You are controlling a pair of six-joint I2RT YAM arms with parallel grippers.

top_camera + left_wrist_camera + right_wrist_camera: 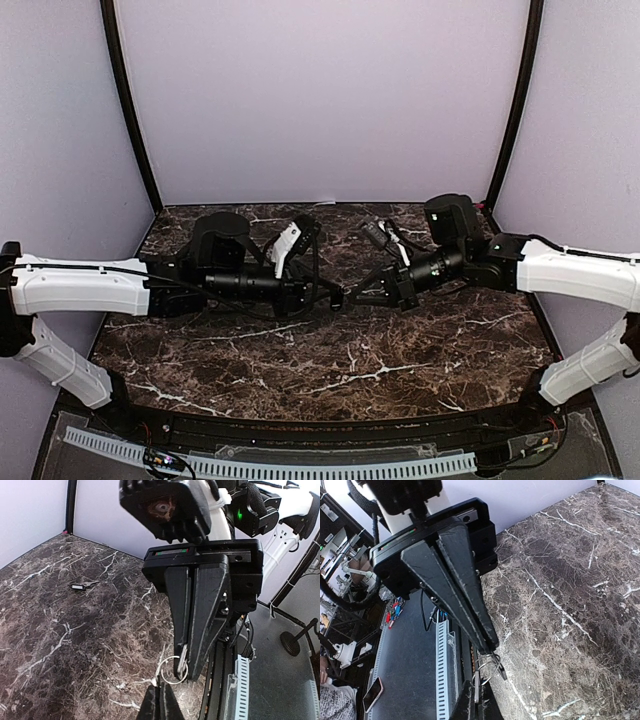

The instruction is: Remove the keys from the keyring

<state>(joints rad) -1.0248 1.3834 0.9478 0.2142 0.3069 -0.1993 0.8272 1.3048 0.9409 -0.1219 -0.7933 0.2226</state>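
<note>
The left tool (333, 298) and right tool (354, 297) meet tip to tip above the middle of the surface (420, 350), a glossy dark brown marble slab laced with white veins. Each tool has matte black, wedge-shaped fingers with a slightly grainy finish, tapering to narrow ends. Both pairs are pressed together, and both tips pinch the keyring (161, 669), a thin silvery wire loop held between them clear of the marble. A small dark oblong key (501, 672) hangs on the loop, touching it just beside the left tool's tip. A second key (82, 585), dark with a silvery-white end, lies flat on the marble well apart from both tools, out towards the smooth pale lilac backdrop (320, 100). In front of the tools, a white slotted cable tray (270, 465) runs along the near edge.
</note>
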